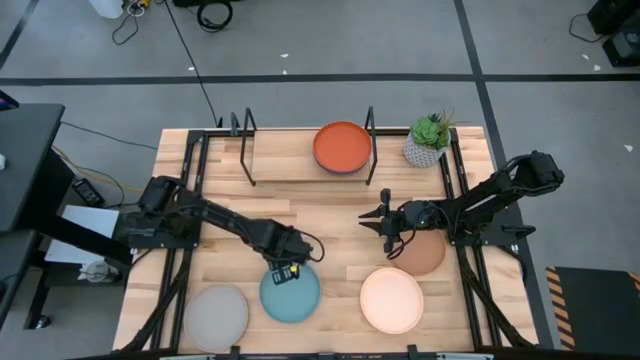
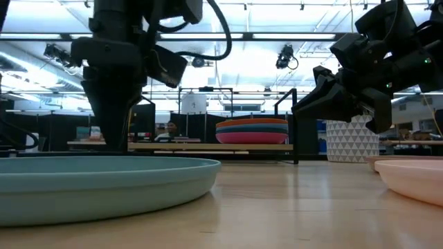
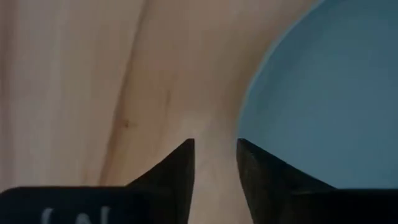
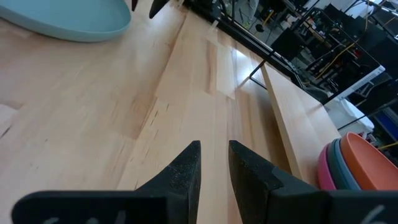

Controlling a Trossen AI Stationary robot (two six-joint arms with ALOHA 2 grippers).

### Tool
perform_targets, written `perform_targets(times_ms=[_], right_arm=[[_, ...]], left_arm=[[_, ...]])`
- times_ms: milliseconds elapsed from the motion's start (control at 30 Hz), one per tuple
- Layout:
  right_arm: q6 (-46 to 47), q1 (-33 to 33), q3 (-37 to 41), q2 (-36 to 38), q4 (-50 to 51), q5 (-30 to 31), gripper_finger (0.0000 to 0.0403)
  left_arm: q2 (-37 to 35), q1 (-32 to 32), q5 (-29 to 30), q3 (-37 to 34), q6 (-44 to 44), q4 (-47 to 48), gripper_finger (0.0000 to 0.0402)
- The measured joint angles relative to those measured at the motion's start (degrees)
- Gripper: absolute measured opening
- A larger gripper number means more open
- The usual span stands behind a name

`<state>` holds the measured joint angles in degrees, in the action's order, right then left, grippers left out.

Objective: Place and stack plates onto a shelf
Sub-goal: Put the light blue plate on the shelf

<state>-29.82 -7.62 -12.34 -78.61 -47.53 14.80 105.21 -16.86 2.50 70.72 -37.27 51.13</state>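
The left arm reaches out low across the table, its wrist bent down so the left gripper (image 1: 285,268) points straight at the surface, fingers (image 3: 179,165) a narrow gap apart. The right arm stretches inward, right gripper (image 1: 385,224) raised, fingers (image 4: 186,168) nearly closed

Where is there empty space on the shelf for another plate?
The shelf's left half is bare, from the left wire upright to the plate stack. The right half is taken by that stack. The table's near edge is crowded with grey, light teal and cream plates.
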Motion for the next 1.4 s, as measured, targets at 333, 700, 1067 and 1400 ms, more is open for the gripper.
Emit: perform_targets(times_ms=[333, 700, 1067, 1400], right_arm=[[0.0, 0.0, 0.0, 0.0, 0.0, 0.0, 0.0088], [0.0, 0.0, 0.0, 0.0, 0.0, 0.0, 0.0088], [1.0, 0.0, 0.0, 0.0, -0.4, -2.4, 0.0088], [2.4, 0.0, 0.0, 0.0, -0.1, -2.5, 0.0088]], left_arm=[[0.3, 0.2, -4.0, -6.2, -1.2, -7.0, 0.0145], [0.3, 0.2, -4.7, -5.9, 0.5, -6.9, 0.0032], [-2.9, 13.2, -2.1, 7.4, 19.6, 8.6, 0.0015], [-3.1, 35.1, -1.0, 20.2, 51.7, 14.0, 0.0014]])
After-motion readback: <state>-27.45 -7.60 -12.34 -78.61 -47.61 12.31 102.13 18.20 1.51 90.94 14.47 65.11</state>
